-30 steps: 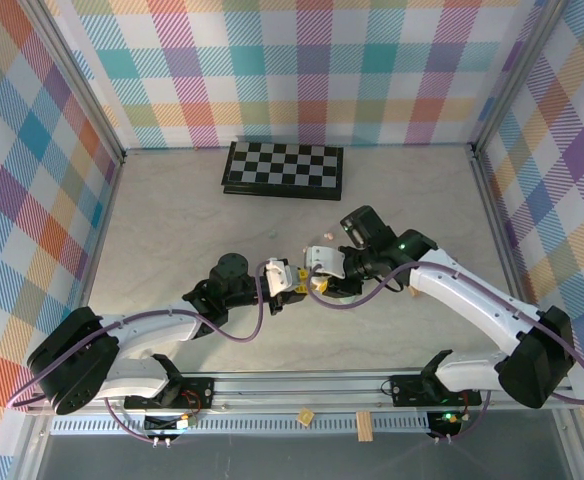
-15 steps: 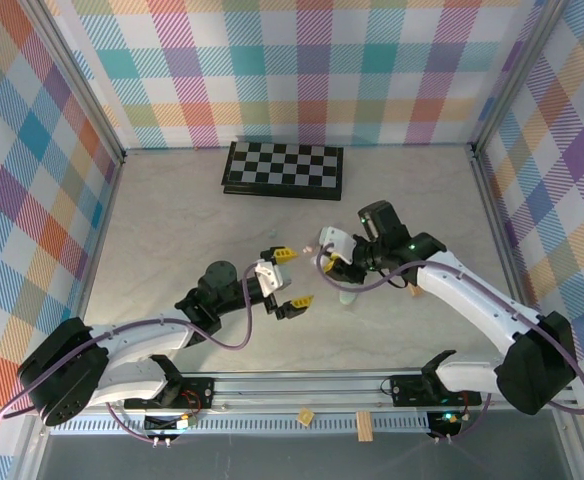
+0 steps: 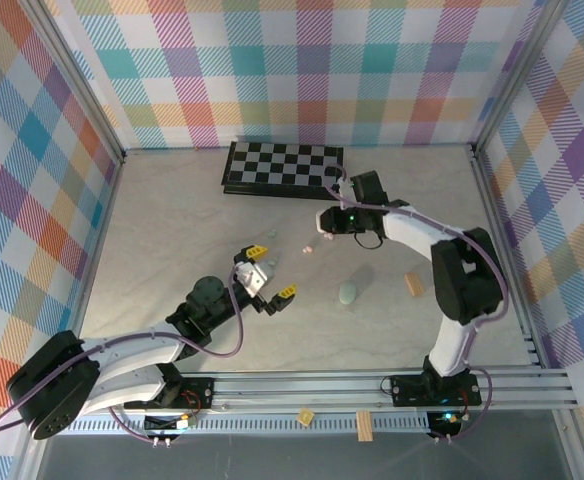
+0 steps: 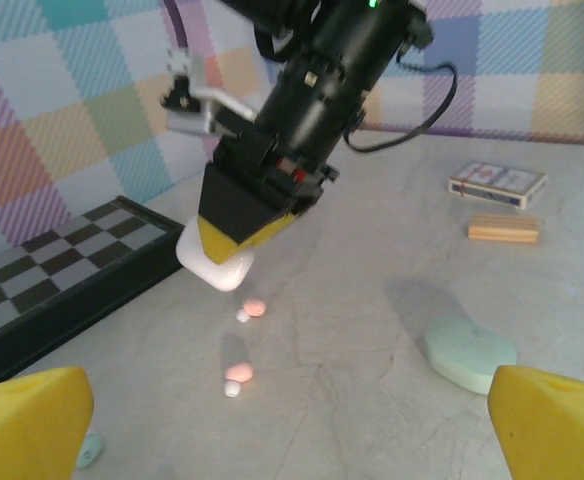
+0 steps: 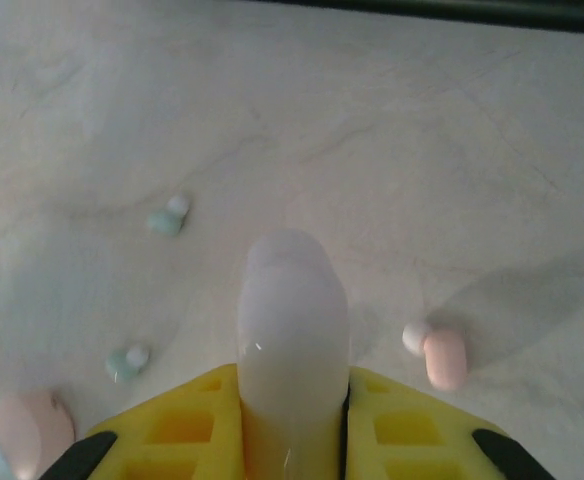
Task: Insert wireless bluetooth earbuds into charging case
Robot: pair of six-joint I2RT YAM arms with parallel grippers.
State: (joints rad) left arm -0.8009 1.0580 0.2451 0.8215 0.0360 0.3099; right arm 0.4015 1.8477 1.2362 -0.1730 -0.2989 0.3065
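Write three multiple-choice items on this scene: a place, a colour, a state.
1. On the table, the checkerboard lies: A) at the near edge B) at the far edge C) at the right edge.
2. The case in the right gripper is: A) black B) red C) white.
3. The left gripper is: A) open and empty B) shut on a case C) shut on a block.
Answers: B, it sits by the back wall; C, white shows between the yellow fingers; A, its jaws stand wide apart.
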